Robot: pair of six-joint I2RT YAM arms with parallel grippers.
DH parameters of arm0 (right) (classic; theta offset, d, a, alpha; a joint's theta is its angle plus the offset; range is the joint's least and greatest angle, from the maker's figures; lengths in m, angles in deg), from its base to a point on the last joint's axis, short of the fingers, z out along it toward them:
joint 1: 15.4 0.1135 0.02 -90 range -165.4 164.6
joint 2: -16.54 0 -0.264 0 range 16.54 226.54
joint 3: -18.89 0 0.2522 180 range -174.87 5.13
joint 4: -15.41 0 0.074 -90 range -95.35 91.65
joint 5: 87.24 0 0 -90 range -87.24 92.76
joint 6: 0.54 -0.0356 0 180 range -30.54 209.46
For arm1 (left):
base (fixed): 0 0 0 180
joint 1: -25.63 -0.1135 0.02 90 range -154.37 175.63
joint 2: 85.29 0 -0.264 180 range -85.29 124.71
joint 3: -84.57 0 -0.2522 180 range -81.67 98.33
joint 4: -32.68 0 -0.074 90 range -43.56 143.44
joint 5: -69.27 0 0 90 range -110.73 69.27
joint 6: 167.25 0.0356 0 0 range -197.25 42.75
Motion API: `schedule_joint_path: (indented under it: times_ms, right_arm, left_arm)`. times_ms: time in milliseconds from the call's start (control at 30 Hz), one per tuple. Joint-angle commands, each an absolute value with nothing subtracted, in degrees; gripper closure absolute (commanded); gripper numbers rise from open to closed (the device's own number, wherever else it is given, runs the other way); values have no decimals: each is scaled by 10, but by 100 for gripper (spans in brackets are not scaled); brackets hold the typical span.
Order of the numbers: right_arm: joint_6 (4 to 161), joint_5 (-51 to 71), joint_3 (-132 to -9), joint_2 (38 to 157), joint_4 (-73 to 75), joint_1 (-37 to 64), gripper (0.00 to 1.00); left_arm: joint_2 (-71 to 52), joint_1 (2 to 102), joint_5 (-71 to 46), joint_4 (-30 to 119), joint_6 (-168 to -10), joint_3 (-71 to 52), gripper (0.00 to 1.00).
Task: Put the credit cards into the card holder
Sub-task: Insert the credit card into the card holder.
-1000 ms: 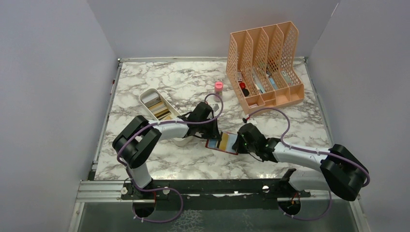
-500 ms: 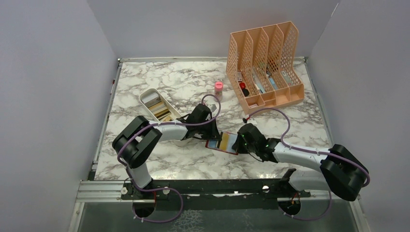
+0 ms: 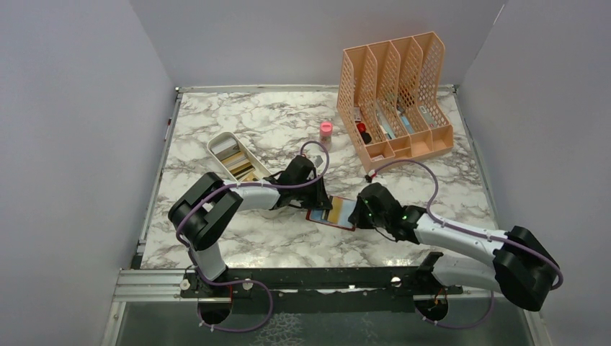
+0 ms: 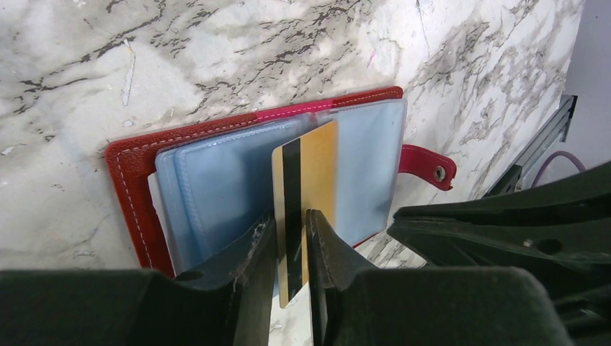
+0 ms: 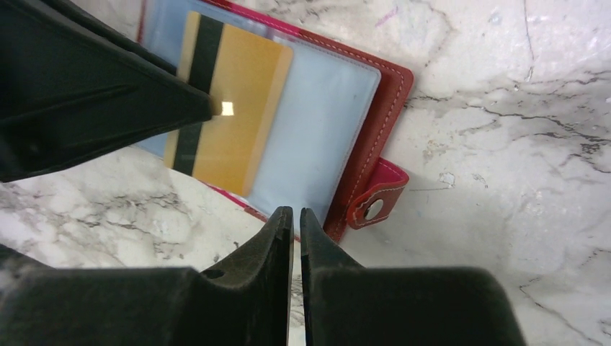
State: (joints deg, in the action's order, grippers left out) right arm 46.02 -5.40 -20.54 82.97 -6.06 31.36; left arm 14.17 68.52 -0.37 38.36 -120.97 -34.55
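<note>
A red card holder (image 3: 347, 223) lies open on the marble, its pale blue plastic sleeves (image 4: 216, 180) facing up. My left gripper (image 4: 292, 220) is opening around a gold credit card with a black stripe (image 4: 318, 166), low over the sleeves. I cannot tell whether the card's far end is inside a pocket. In the right wrist view the same card (image 5: 241, 115) lies across the holder (image 5: 385, 108). My right gripper (image 5: 297, 213) is shut on nothing, at the holder's near edge beside the snap tab (image 5: 375, 203). From above, both grippers (image 3: 320, 202) (image 3: 358, 213) flank the holder.
A white tray (image 3: 215, 142) with more cards stands behind the left arm. A pink-capped bottle (image 3: 326, 128) stands mid-table. A peach file organizer (image 3: 395, 94) fills the back right. Grey walls enclose the table on three sides.
The right arm's elbow has swung out to the right and its gripper has edged slightly away from the holder. The left gripper has begun to open around the gold card in the same spot.
</note>
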Motion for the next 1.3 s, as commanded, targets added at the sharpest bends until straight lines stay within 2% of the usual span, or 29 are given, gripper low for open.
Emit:
schedule_joint_path:
  times_ms: [0,233,800,1267]
  right_arm:
    - [465,-79,-237,796,-111,314,86]
    - [464,-117,-247,811,-130,314,83]
    - [444,-114,-213,845,-82,314,79]
    - [447,-106,-206,851,-72,314,79]
  left_arm:
    - [144,689,-6,388,-1195,-353,74]
    - [140,695,-31,415,-1179,-340,69]
    - [157,714,-44,439,-1171,-317,67]
    - [107,712,-92,492,-1150,-303,57]
